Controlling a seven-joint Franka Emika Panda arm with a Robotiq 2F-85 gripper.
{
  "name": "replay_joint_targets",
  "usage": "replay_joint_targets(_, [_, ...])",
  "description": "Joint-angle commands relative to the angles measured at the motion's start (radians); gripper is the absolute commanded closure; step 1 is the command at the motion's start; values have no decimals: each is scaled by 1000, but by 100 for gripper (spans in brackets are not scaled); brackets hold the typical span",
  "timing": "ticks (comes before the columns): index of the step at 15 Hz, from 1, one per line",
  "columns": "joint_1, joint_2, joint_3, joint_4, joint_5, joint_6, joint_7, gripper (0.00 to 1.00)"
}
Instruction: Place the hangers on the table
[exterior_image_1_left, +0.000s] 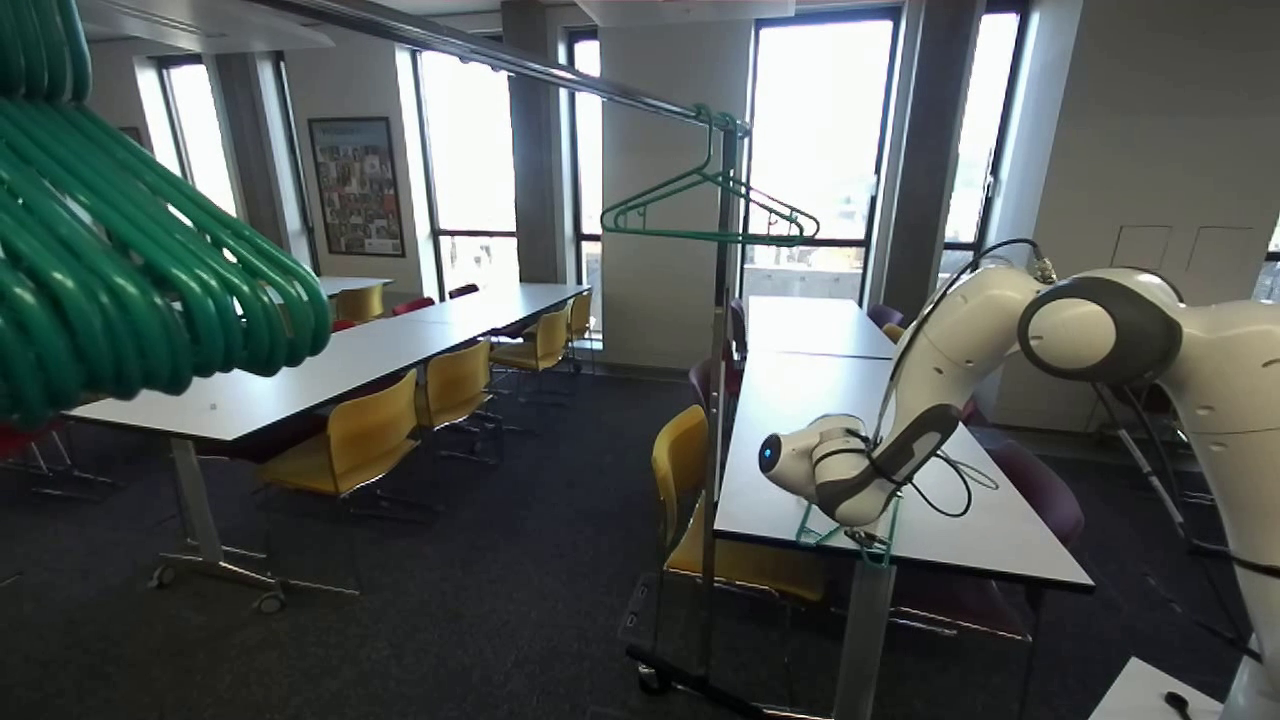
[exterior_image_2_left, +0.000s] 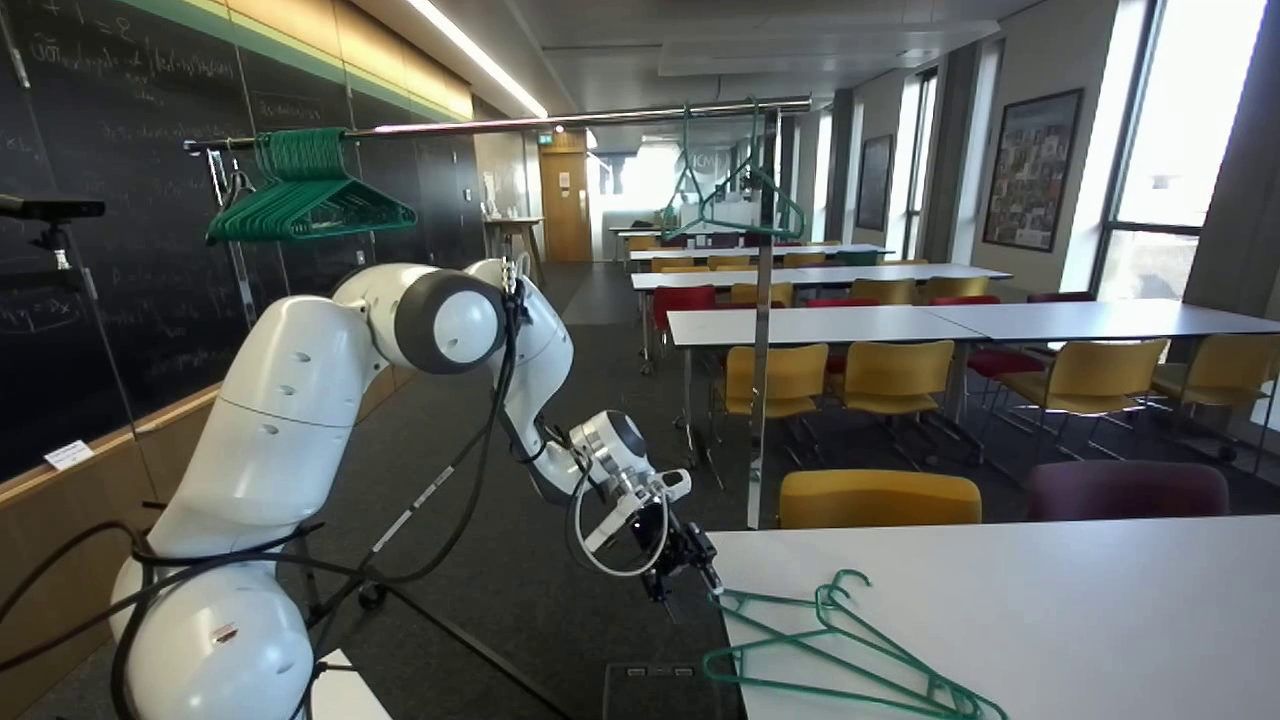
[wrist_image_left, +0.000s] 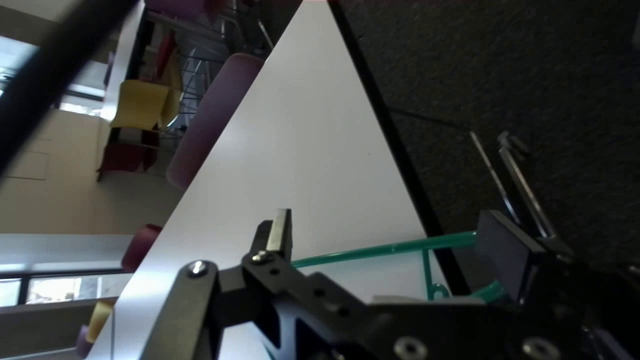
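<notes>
Two thin green hangers (exterior_image_2_left: 830, 605) lie overlapping at the near corner of the white table (exterior_image_2_left: 1050, 580), with one end jutting past its edge. They also show partly in an exterior view (exterior_image_1_left: 820, 538) and in the wrist view (wrist_image_left: 380, 251). My gripper (exterior_image_2_left: 690, 592) is low at the table's edge by the hangers' ends. In the wrist view my gripper (wrist_image_left: 392, 242) is open, with fingers wide apart and a hanger's bar running across between them; whether they touch it is unclear. Two more hangers (exterior_image_1_left: 670, 237) hang at the rail's end, and a bunch of hangers (exterior_image_2_left: 310, 200) hangs farther along.
A metal rail (exterior_image_2_left: 600, 115) runs above on a thin upright post (exterior_image_2_left: 762, 400) beside the table. A yellow chair (exterior_image_2_left: 880, 500) and a purple chair (exterior_image_2_left: 1130, 490) stand along the table. A greyer long table (exterior_image_1_left: 400, 340) with several yellow chairs stands apart.
</notes>
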Motion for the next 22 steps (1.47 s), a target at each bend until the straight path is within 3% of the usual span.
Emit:
replay_joint_targets(1, [-54, -59, 10, -24, 157, 54, -178, 0])
replay_joint_targets(5, [-45, -175, 33, -83, 399, 43, -357, 0])
replay_joint_targets(11, [-13, -469, 88, -224, 781, 79, -545, 0])
replay_joint_targets(14, [23, -626, 101, -281, 836, 130, -557, 0])
replay_joint_targets(19, [81, -896, 127, -327, 837, 134, -561, 0])
replay_joint_targets(20, [67, -754, 126, -253, 817, 105, -524, 0])
replay_joint_targets(22, [78, -842, 136, -274, 818, 104, -525, 0])
